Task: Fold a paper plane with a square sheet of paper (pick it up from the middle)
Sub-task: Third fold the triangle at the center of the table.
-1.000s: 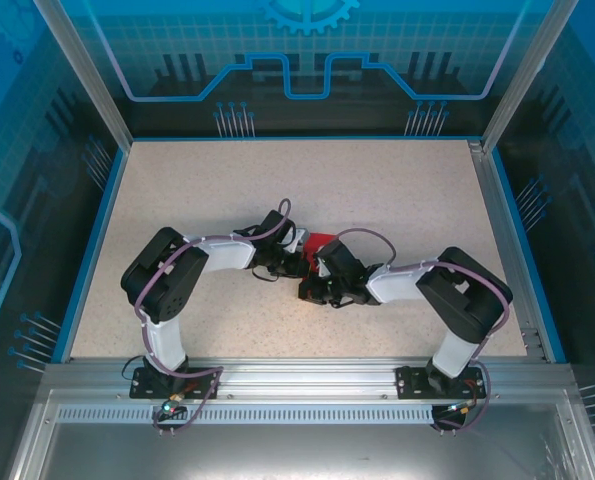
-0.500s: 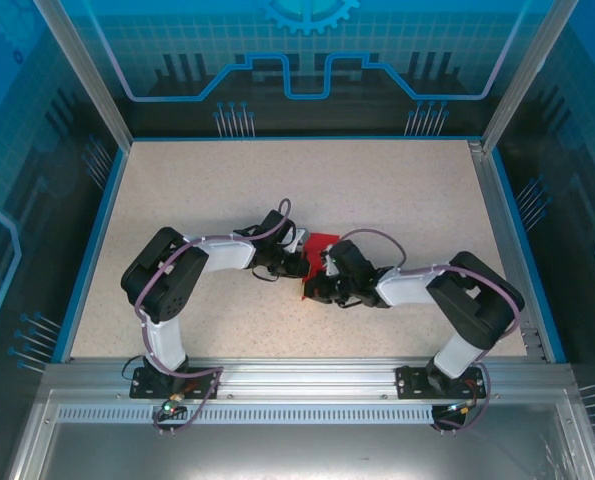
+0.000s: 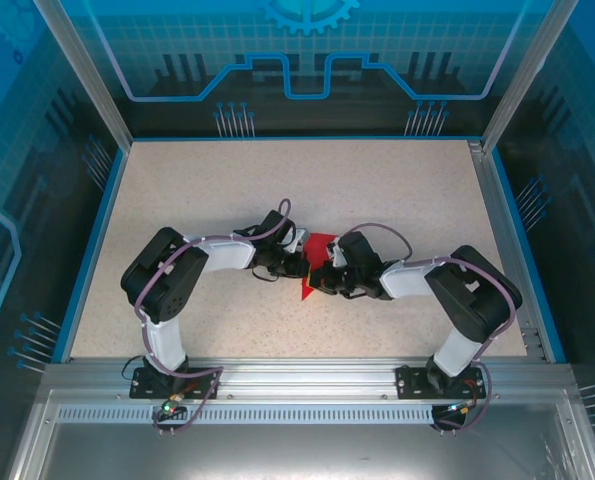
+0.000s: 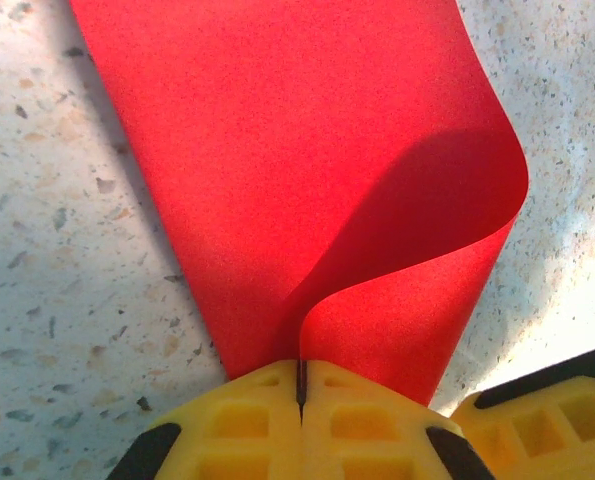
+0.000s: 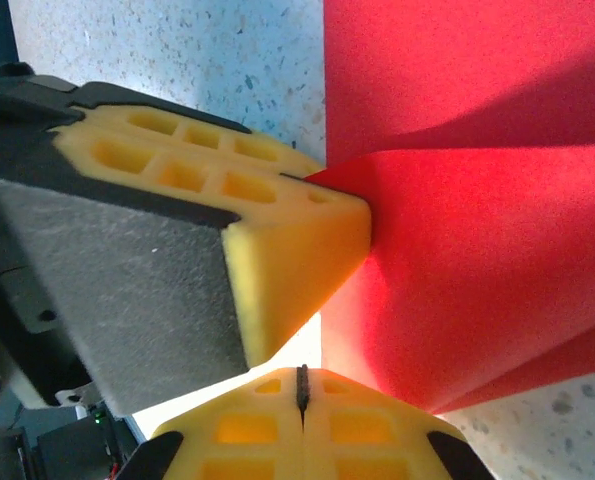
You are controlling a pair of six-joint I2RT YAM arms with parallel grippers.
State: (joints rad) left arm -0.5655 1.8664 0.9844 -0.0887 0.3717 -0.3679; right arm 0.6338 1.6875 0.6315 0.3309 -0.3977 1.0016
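Right gripper (image 5: 302, 388) nearer left gripper's (image 4: 301, 385) paper (image 4: 307, 150)

The fixed camera looks down on the whole table (image 3: 397, 190); both wrist cameras face the red paper (image 4: 307, 150) up close.
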